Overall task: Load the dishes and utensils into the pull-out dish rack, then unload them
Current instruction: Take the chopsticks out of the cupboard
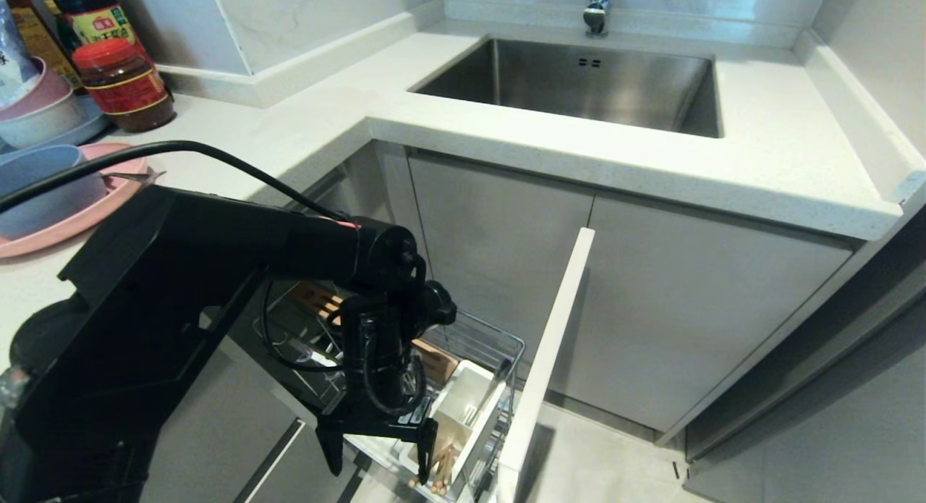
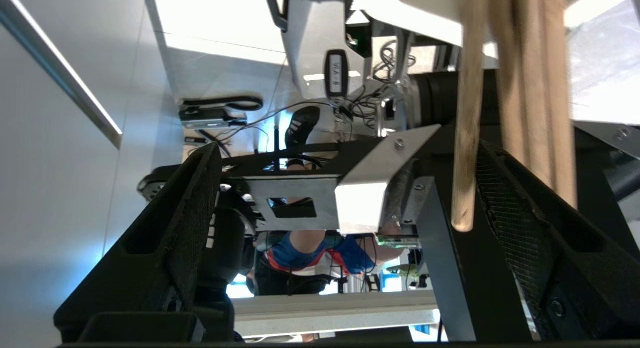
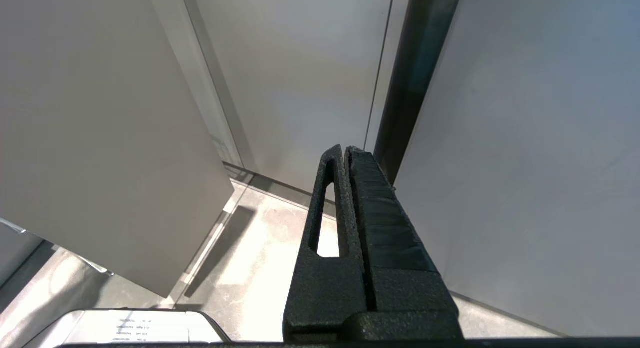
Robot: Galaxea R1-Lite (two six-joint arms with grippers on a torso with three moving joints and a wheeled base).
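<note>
Your left gripper (image 1: pixel 382 452) hangs spread beside the chopsticks (image 1: pixel 443 468), which stand in the rack's white box (image 1: pixel 463 409), apparently about to be grasped.

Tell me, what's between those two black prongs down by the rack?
Head view: the left end effector is open, with bare space; wooden chopsticks stand by one prong in the white utensil box.

The white stone countertop (image 1: pixel 304 137) ran in an L around the steel sink (image 1: pixel 579 83); at its far left stood a red-lidded sauce jar (image 1: pixel 124 87) and a dark bottle (image 1: pixel 90 14) behind it; near them lay the pink plate (image 1: pixel 87 213) with the blue-grey bowl (image 1: pixel 36 188) resting in it; behind, a blue plate (image 1: pixel 76 130) carried stacked bowls (image 1: pixel 40 108); below, the pull-out dish rack (image 1: pixel 477 344) held a white utensil box (image 1: pixel 466 409) with chopsticks (image 1: pixel 441 470) standing in it.
</note>
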